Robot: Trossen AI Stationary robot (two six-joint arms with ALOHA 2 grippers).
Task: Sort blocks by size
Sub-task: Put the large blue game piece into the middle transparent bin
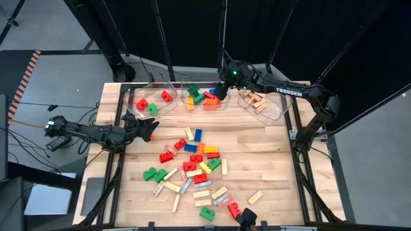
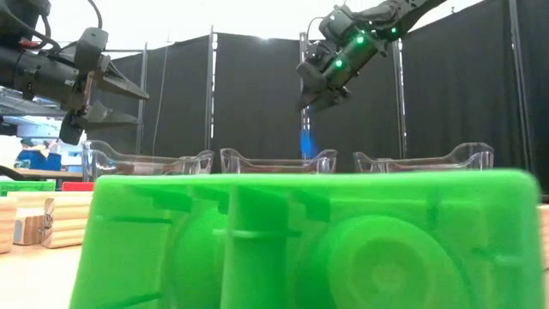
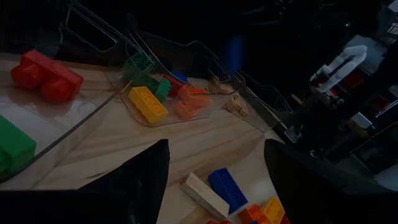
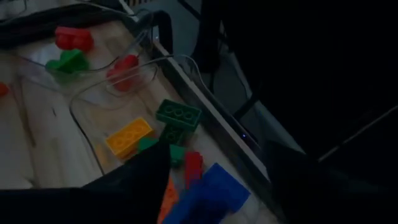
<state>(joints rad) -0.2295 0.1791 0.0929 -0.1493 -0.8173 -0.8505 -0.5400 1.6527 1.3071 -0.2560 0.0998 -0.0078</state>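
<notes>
Black curtains back a pale wooden table point(image 1: 270, 160) strewn with loose plastic and wooden blocks point(image 1: 192, 170). Over the middle clear plastic bin point(image 1: 204, 106) at the far edge hangs the right gripper point(image 1: 220, 92), jaws opening, a blue studded brick point(image 4: 208, 190) falling just below them. At the table's left, the left gripper point(image 1: 149, 130) waits, jaws wide and empty.

- The word "TROSSEN" stands in white capital letters on the dark forearm link of the right arm point(image 1: 289, 92), seen in the high view where the arm reaches over the clear bins.
- No other text, label, number or sign can be read in the low view or either wrist view.
</notes>
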